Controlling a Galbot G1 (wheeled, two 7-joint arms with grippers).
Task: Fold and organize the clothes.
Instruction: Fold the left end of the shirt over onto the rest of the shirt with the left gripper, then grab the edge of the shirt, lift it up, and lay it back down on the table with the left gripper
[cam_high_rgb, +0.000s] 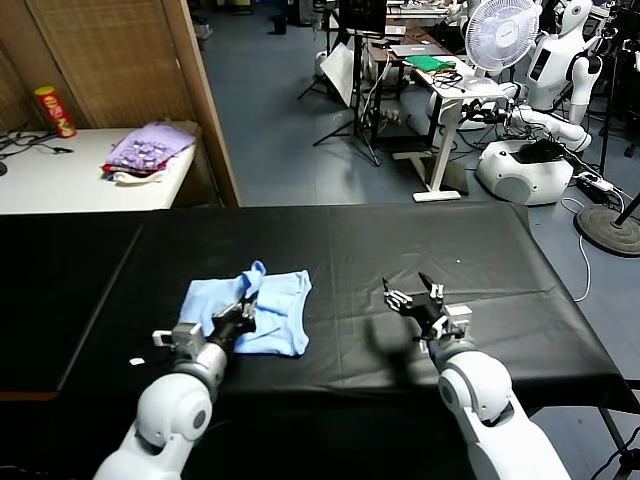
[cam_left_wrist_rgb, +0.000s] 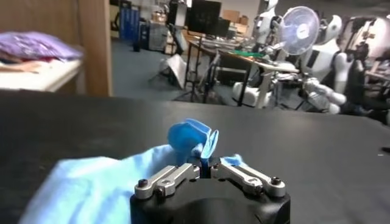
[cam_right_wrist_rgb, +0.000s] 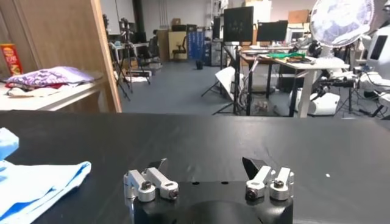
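Head view shows the T-shirt (cam_high_rgb: 258, 312) lying on the black surface (cam_high_rgb: 400, 250), on the robot's left side near the front edge. It is already folded smaller into a thick, blocky shape, but it is not neat yet. One corner sticks up in a little bump, and the edges do not line up. So I think the folding has started and is maybe about half done. The shirt likely needs one more fold and some smoothing, and then it has to be put away tidy.

The left tool (cam_high_rgb: 243, 313) reaches over the middle of the shirt. Its fingers are pinched tight on a bit of the blue cloth. In the left wrist view you can see the cloth bunched up into a small blue curl just past the tips of the left tool (cam_left_wrist_rgb: 205, 165).

The right tool (cam_high_rgb: 415, 297) is well apart from the shirt, over on the robot's right side of the surface. Its fingers are spread wide and it holds nothing. In the right wrist view the shirt (cam_right_wrist_rgb: 36, 182) only shows far off to one side.

A purple cloth pile (cam_high_rgb: 148, 150) lies on a white table behind.
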